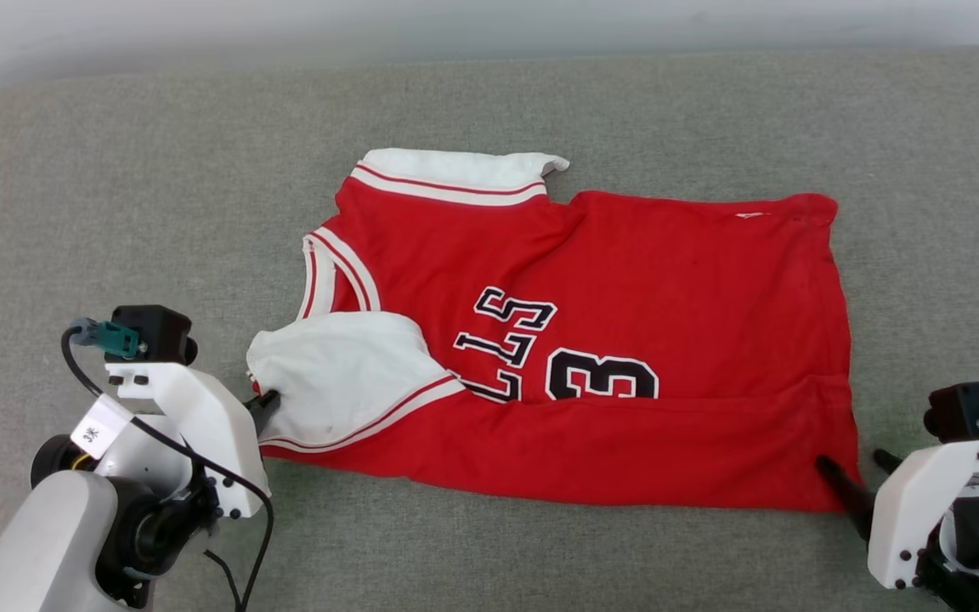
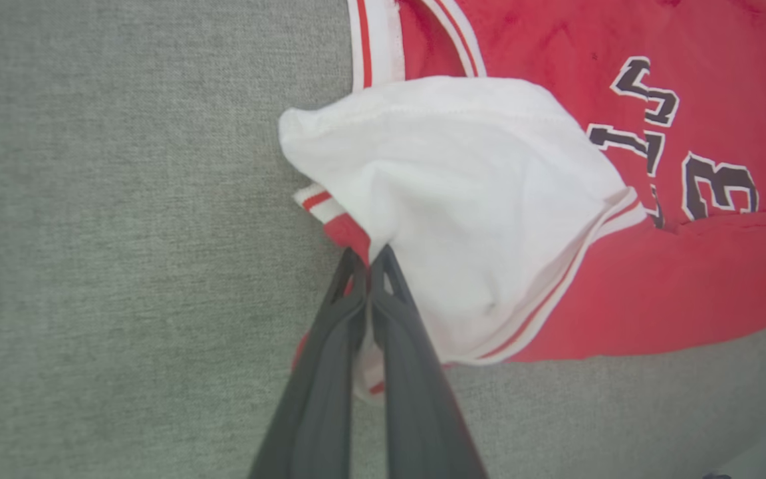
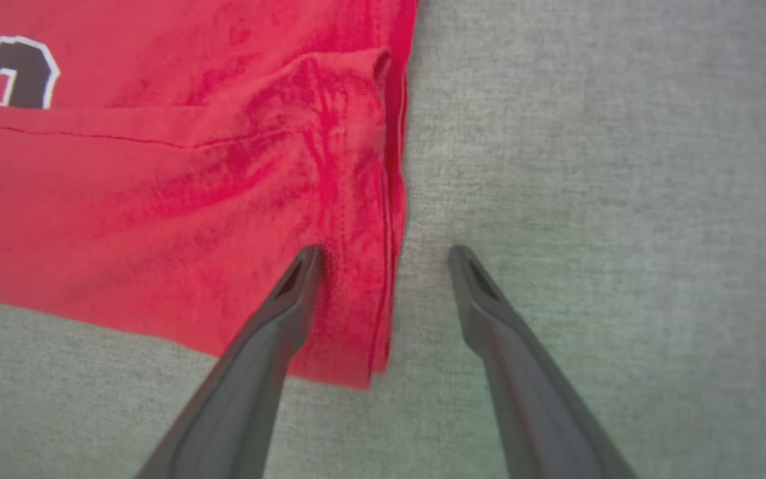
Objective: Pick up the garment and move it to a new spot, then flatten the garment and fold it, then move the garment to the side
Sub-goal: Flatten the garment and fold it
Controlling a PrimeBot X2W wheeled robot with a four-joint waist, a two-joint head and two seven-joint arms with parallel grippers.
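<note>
Grey cloth surface (image 1: 116,212), garment (image 1: 625,280) long axis left-right, collar (image 1: 328,280) leftward, left gripper (image 2: 370,256) pinching it, right gripper (image 3: 386,256) spread

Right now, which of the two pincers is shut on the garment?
The left pincer: it is pinched shut on the garment at the white sleeve. The right pincer stands open astride the red hem corner.

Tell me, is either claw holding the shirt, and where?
The left gripper is pinched shut on the garment at its edge beside the white sleeve. The right gripper is open astride the hem corner, holding nothing.
</note>
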